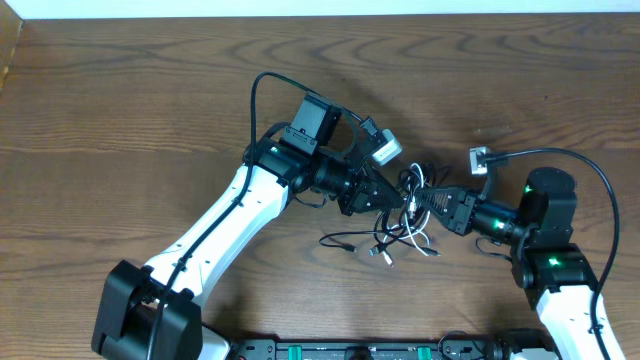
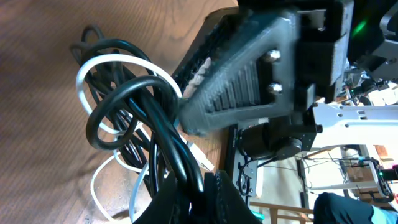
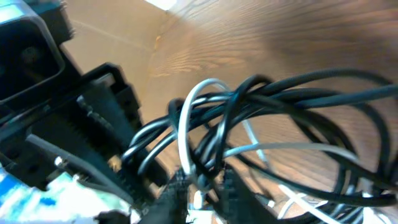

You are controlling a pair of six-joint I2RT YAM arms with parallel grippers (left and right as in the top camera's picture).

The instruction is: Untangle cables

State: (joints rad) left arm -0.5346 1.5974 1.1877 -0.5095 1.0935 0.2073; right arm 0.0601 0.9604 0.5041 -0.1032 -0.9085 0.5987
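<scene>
Left gripper [image 2: 196, 188]: my fingers are pressed together on a thick run of black strands from the cables [image 2: 163, 134]. I take this hold to be the anchor, so the bundle has something to pull against.

Right gripper [image 3: 200, 186]: it sits nose to nose with my left one, its fingers on either side of the knot's core. The view is blurred, so I cannot tell whether they have bitten or just bracket the strands.

Cables: a small knot between my two grippers, near the middle of the table [image 1: 120, 120].

White cable [image 3: 182, 134]: it loops around the black ones and dips toward my right fingers. It looks like the strand that locks the knot.

Loose ends [image 1: 345, 241]: a few tails hang above the wood on my side of the knot, free of both grippers.

Why so close: gripping right beside each other lets a short, controlled pull apart open the loops.

Risk: pulling the wrong strand could cinch the knot tighter.
</scene>
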